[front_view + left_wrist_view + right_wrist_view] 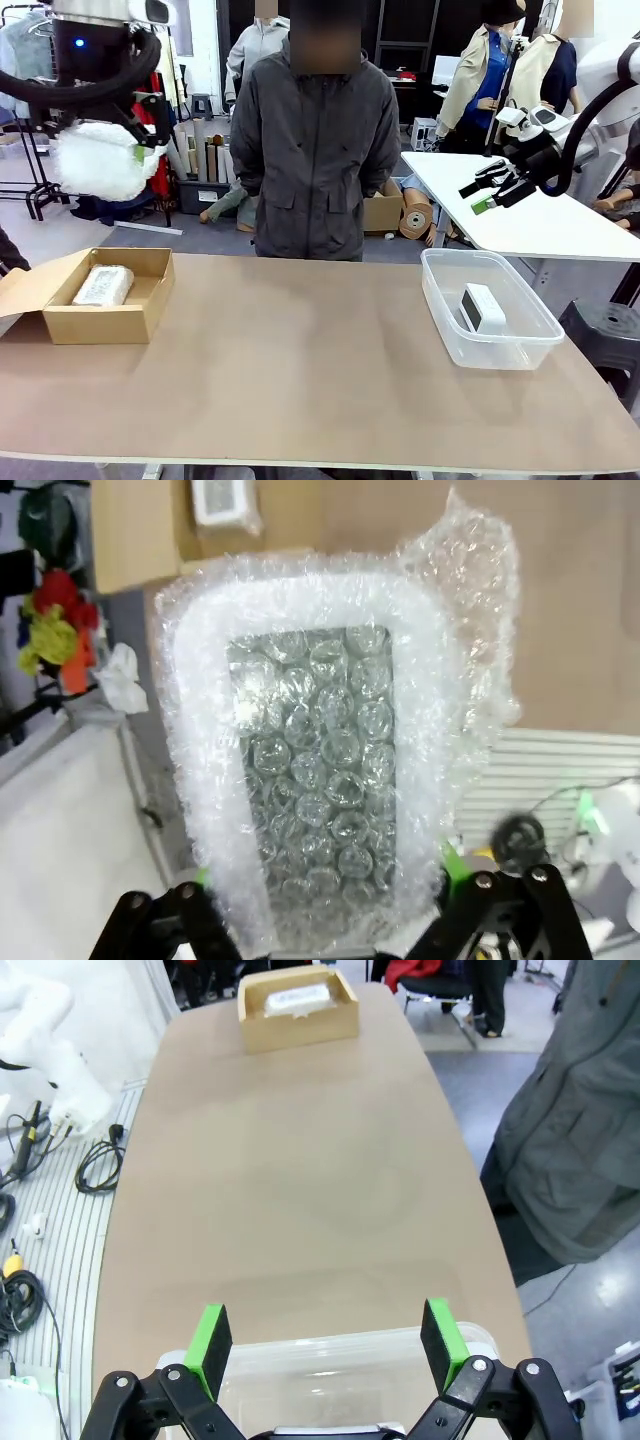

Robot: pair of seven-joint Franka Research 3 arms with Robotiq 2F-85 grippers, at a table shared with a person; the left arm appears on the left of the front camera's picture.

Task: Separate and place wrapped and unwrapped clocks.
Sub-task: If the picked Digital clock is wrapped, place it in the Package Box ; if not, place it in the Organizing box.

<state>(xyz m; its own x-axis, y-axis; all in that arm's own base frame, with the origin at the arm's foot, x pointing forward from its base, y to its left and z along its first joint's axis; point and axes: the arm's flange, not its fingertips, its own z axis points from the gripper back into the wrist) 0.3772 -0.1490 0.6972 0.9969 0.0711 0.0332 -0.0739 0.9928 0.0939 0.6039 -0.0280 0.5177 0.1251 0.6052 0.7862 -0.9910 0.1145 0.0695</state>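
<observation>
- Table (300, 370): bare in the middle, with a cardboard box (100, 300) at the robot's left end and a clear tub (490, 310) at the right end
- Bare clock (483, 307): lies in the tub, white and smooth
- Wrapped clock (103, 285): lies flat in the box, toward its left part, leaving free floor beside it on the right
- Left gripper (135, 140): raised well above the box, clamped on a second wrapped clock (320, 780) in bubble wrap; the green pads (452, 862) pinch its near end, so most of it hangs out beyond them
- Right gripper (328, 1345): jaws spread wide, nothing in them, hovering high over the tub, clear of the left arm's path
- Step in hand, as I judge it: lower the held clock into the box. Aim at the free floor beside the clock already there, keep the bundle level, and let go only once it rests, since loose wrap may catch on the box wall or flap
- Person (315, 150): stands at the far edge, not reaching in
</observation>
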